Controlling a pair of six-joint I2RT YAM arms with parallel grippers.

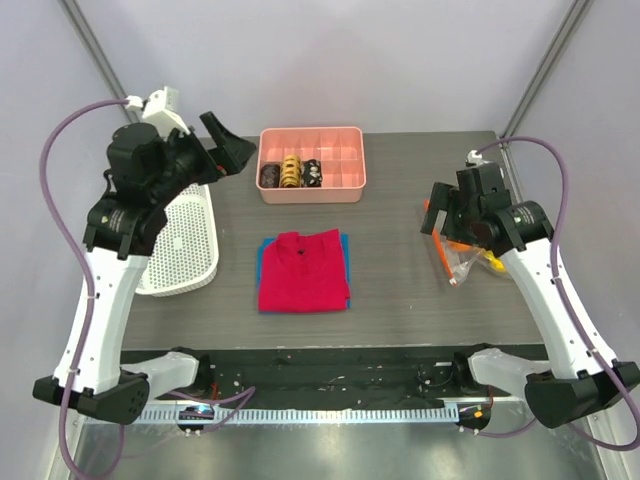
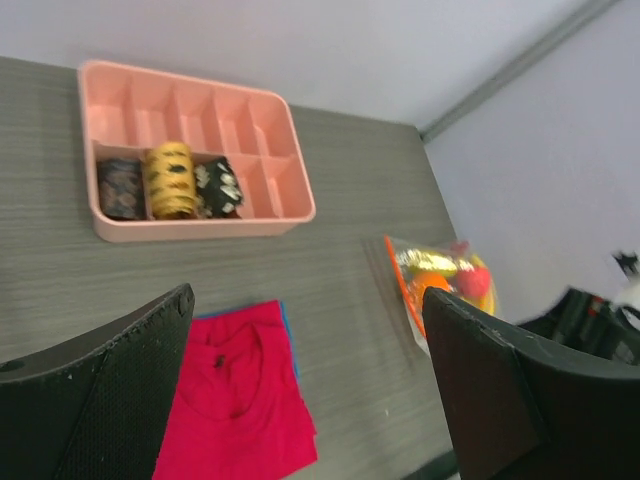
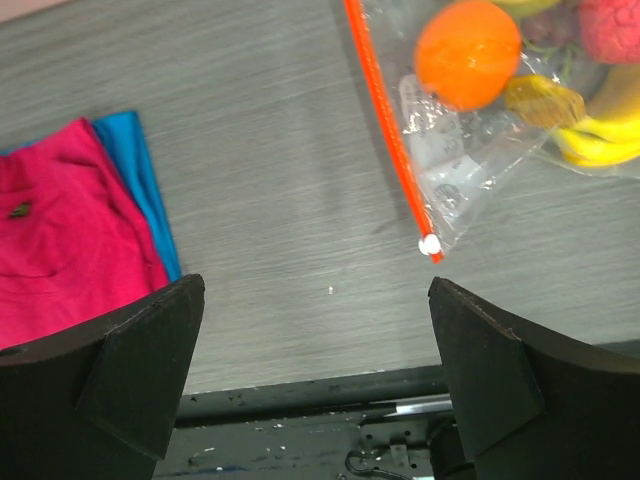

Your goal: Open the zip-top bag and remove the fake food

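Observation:
The clear zip-top bag (image 1: 463,262) lies at the table's right side, partly hidden under my right arm. The right wrist view shows the bag (image 3: 470,160) with its orange zip strip (image 3: 388,130) and a white slider (image 3: 429,243) at the near end. Inside are an orange ball (image 3: 468,52), a yellow banana (image 3: 600,130) and a red fruit (image 3: 612,22). My right gripper (image 3: 315,290) is open and empty, above the table just left of the bag. My left gripper (image 1: 225,150) is open and empty, raised at the far left. Its view shows the bag (image 2: 440,280) far away.
A pink compartment tray (image 1: 312,193) with brown and dark ring pieces (image 1: 290,173) stands at the back centre. A folded red shirt (image 1: 303,270) lies on a blue one mid-table. A white perforated basket (image 1: 185,245) sits at the left under the left arm.

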